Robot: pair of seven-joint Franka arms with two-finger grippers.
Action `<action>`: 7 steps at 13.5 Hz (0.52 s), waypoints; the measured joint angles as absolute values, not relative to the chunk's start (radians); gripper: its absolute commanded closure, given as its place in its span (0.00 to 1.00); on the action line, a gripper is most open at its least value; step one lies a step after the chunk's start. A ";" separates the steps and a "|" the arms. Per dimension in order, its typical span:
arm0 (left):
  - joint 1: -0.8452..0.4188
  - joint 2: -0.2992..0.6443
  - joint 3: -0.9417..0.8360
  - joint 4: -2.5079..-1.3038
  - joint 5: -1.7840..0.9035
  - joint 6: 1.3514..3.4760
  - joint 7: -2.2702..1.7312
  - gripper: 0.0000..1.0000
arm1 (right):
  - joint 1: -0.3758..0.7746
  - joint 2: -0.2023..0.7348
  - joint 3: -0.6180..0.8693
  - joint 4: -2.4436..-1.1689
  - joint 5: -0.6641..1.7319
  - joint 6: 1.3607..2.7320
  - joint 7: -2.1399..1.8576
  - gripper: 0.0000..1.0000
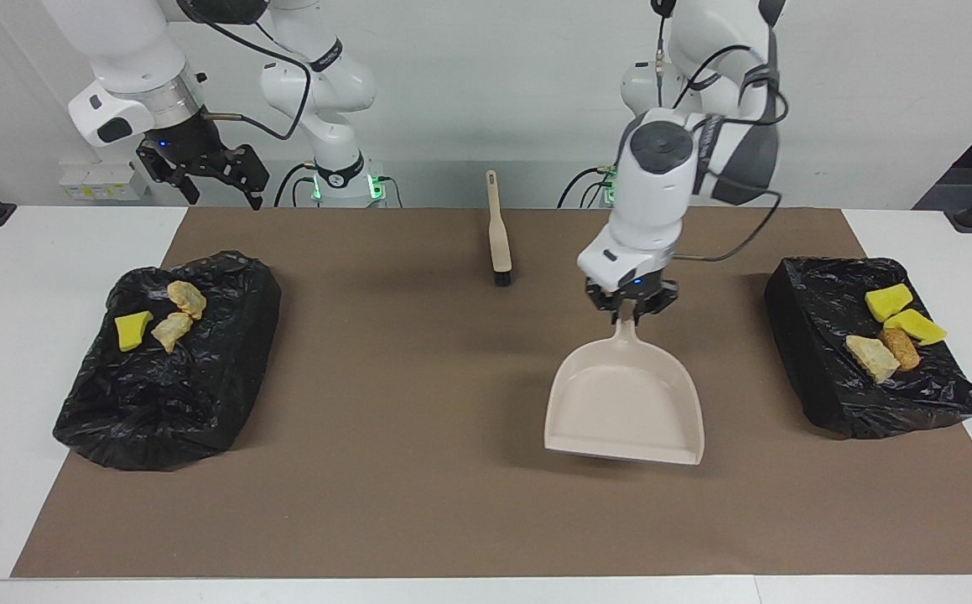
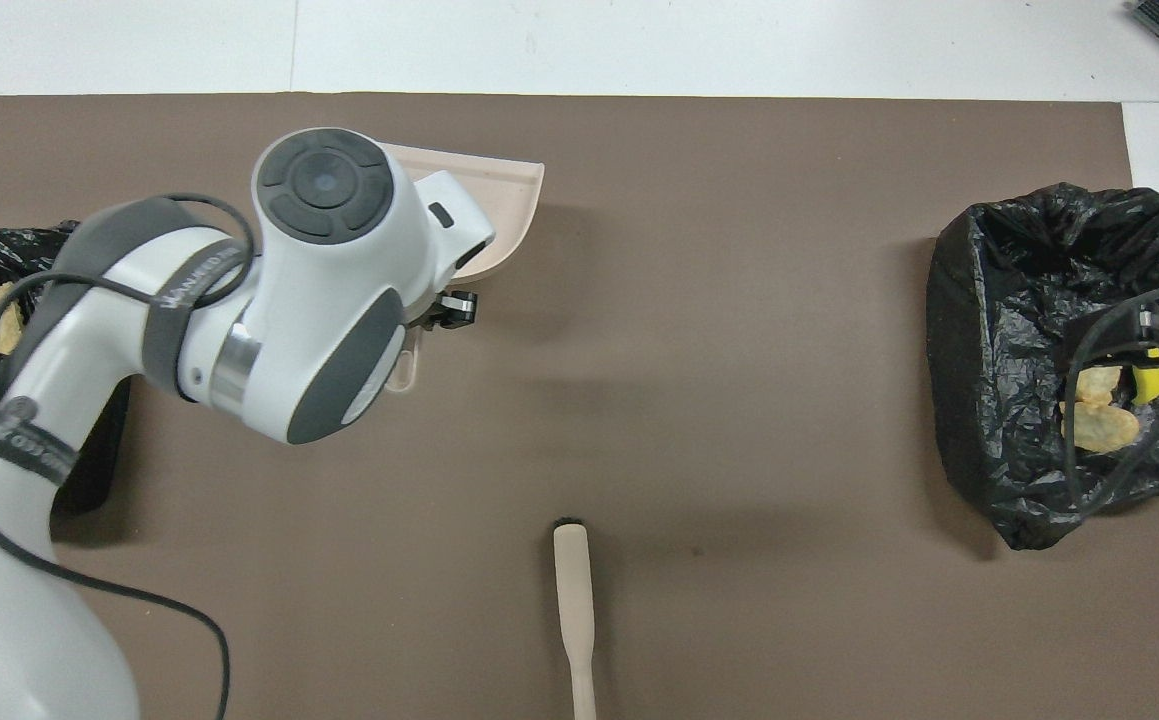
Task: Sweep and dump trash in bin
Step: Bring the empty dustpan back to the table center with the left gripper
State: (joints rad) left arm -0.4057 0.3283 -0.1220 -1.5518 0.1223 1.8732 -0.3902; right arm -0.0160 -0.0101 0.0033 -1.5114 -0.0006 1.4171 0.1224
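Across the facing view: the right tool hangs open, waiting above the counter near the right arm's bin, which holds three scraps of trash. The brush lies mid-counter. The left tool is clamped on the handle of an empty, lifted dustpan. The other bin holds four scraps. The scraps look light and spongy or crumbly, better scooped than pinched.

Beige dustpan; black bags

Glossy crinkly plastic bin bags
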 measured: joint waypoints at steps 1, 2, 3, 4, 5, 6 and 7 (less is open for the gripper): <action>-0.426 0.350 -0.122 -1.540 0.114 1.898 -0.435 1.00 | -0.016 -0.010 0.003 -1.511 -0.001 1.417 0.122 0.00; -0.445 0.371 -0.122 -1.527 0.109 1.925 -0.482 1.00 | -0.016 -0.010 0.003 -1.511 -0.001 1.417 0.122 0.00; -0.460 0.394 -0.122 -1.505 0.104 1.946 -0.524 1.00 | -0.016 -0.010 0.003 -1.511 -0.001 1.417 0.122 0.00; -0.470 0.421 -0.122 -1.472 0.092 1.955 -0.557 1.00 | -0.016 -0.010 0.003 -1.511 -0.001 1.417 0.122 0.00; -0.477 0.446 -0.121 -1.441 0.080 1.959 -0.581 1.00 | -0.016 -0.010 0.003 -1.511 -0.001 1.417 0.122 0.00; -0.484 0.469 -0.121 -1.418 0.074 1.967 -0.602 1.00 | -0.016 -0.010 0.003 -1.511 -0.001 1.417 0.122 0.00; -0.490 0.485 -0.121 -1.403 0.072 1.972 -0.615 1.00 | -0.016 -0.010 0.003 -1.511 -0.001 1.417 0.122 0.00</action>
State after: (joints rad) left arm -0.4903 0.4850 -0.1210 -1.4034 0.0725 1.9722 -0.6146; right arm -0.0160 -0.0101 0.0033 -1.5114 -0.0006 1.4171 0.1224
